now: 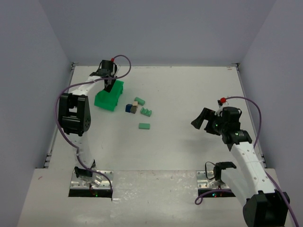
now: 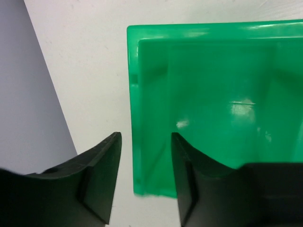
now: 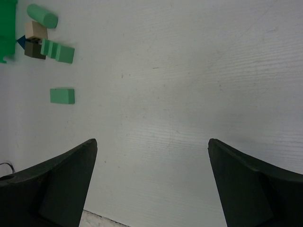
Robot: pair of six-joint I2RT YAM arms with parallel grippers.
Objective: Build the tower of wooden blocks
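The wood blocks lie loose on the table right of a bright green bin (image 1: 110, 97): a pale green round piece (image 1: 139, 100), a dark blue piece (image 1: 128, 108) beside a beige one (image 1: 134, 106), a ridged green block (image 1: 146, 112) and a flat green block (image 1: 144, 126). My left gripper (image 1: 110, 85) hangs over the bin's far end. In the left wrist view, the left gripper (image 2: 146, 137) is open and straddles the bin (image 2: 213, 94) wall without pressing it. My right gripper (image 3: 151, 142) is wide open over bare table, far right of the blocks (image 3: 62, 96).
Grey walls close in the table (image 1: 189, 94) on the left, back and right. The right arm's gripper (image 1: 202, 118) hovers mid-right. Both arm bases sit at the near edge.
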